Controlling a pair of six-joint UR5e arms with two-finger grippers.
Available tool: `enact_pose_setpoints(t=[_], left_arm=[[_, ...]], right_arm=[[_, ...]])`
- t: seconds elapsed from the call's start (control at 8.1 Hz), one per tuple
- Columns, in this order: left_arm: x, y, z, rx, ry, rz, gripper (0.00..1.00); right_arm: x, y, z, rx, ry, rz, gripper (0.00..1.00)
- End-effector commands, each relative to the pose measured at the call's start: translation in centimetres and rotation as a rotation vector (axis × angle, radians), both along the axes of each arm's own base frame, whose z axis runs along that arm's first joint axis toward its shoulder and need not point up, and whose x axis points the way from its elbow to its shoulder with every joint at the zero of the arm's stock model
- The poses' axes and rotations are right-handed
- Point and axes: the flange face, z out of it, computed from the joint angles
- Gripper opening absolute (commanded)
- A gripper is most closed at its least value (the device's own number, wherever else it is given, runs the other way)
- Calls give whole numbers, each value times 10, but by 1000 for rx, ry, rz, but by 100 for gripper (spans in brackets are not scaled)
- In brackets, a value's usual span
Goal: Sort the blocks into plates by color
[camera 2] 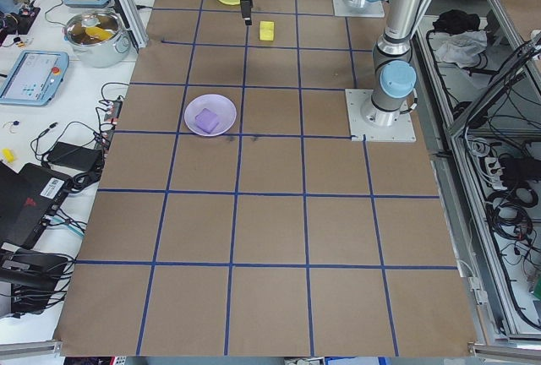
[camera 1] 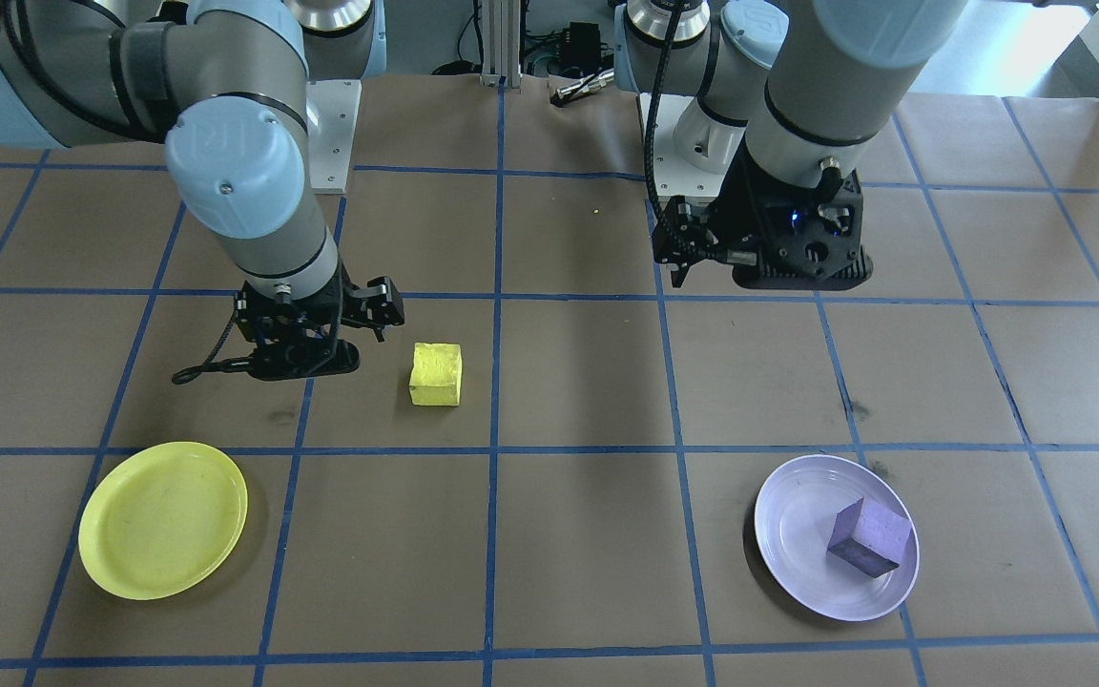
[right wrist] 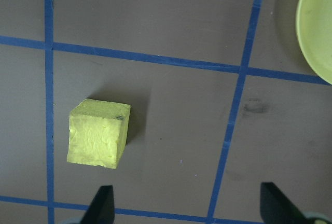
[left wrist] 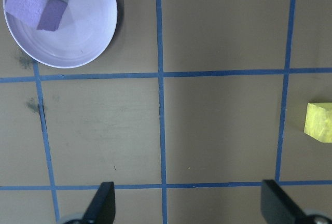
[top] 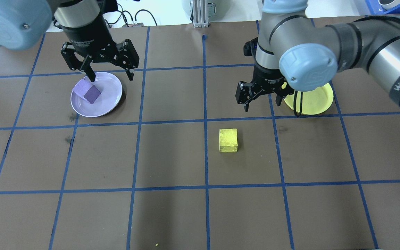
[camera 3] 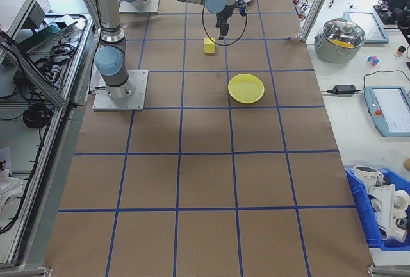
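The purple block (top: 88, 92) lies tilted in the lavender plate (top: 109, 100), also seen from the front as purple block (camera 1: 869, 536) on the plate (camera 1: 798, 534). My left gripper (top: 110, 77) hovers open and empty away from that plate, toward the arm bases. The yellow block (top: 228, 140) rests on the table, apart from the yellow plate (top: 316, 100). My right gripper (top: 266, 104) hangs open and empty between them. The right wrist view shows the yellow block (right wrist: 97, 140) ahead of the open fingers (right wrist: 104, 206) and the plate's rim (right wrist: 314, 27) at the upper right.
Brown paper with a blue tape grid (top: 205, 121) covers the table. Both arm bases (camera 1: 330, 124) stand at the robot's side. Beyond the table's ends are a steel pot (camera 3: 343, 36), a blue bin (camera 3: 384, 206) and cables.
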Motion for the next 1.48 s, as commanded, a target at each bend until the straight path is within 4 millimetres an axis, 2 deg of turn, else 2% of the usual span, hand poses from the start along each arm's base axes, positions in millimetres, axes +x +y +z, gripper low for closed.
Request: enact_pose_setpoints(t=[0.0, 0.12, 0.25, 0.74, 1.11, 1.36], left_arm=[[6, 38, 74, -134, 17, -20, 100], [10, 44, 81, -150, 0, -15, 100], [15, 50, 89, -167, -17, -12, 100], [16, 50, 88, -161, -25, -138, 100], [17, 50, 76, -139, -26, -123, 100], [17, 47, 51, -88, -24, -122, 100]], right_arm=[[51, 4, -51, 29, 32, -78, 100], [61, 4, -73, 71, 23, -88, 100], [64, 3, -83, 95, 7, -91, 100], [70, 1, -115, 167, -22, -126, 100], [68, 8, -141, 217, -4, -128, 100], [70, 5, -146, 207, -11, -133, 100]])
